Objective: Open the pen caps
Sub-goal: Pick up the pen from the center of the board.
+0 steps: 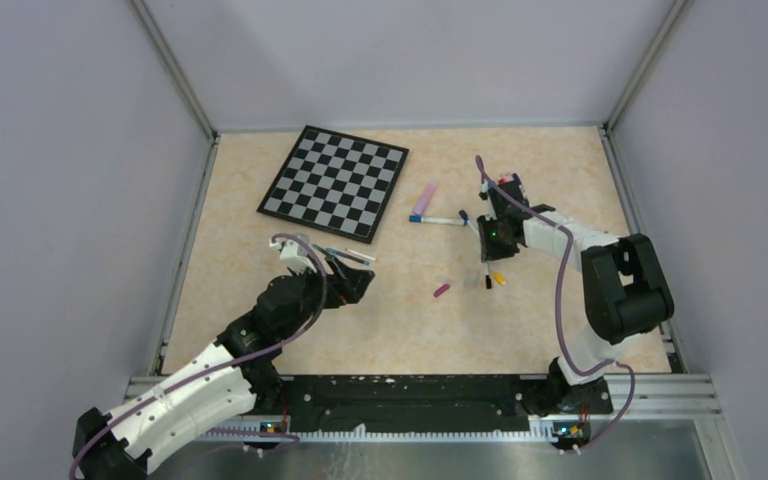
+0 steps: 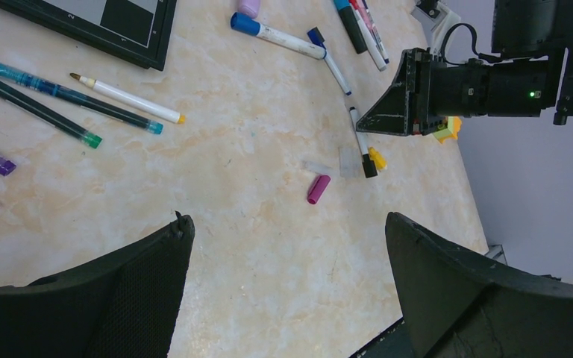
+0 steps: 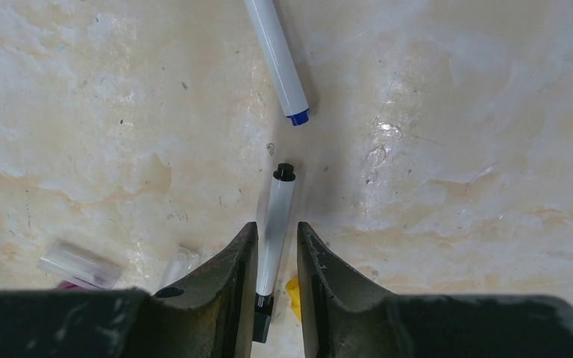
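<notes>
A white pen [image 3: 276, 224] with a black cap [image 3: 262, 322] on its near end lies on the table between my right gripper's [image 3: 277, 233] fingers. The jaws stand narrowly open astride it, the left finger against the barrel and a thin gap on the right. A loose yellow cap [image 3: 292, 291] lies just right of the pen. From the left wrist view the same pen [image 2: 357, 134], its black cap [image 2: 369, 167] and a magenta cap [image 2: 318, 189] show. My left gripper [image 2: 287, 224] hangs wide open above bare table, holding nothing.
A chessboard [image 1: 334, 181] lies at the back left. Several pens [image 2: 67, 93] lie beside it near my left gripper [image 1: 360, 280]. A blue-capped white marker [image 2: 276, 33] and a lilac one [image 1: 424, 200] lie to the left of the right gripper [image 1: 487, 252]. Clear caps [image 3: 78, 263] lie on the table.
</notes>
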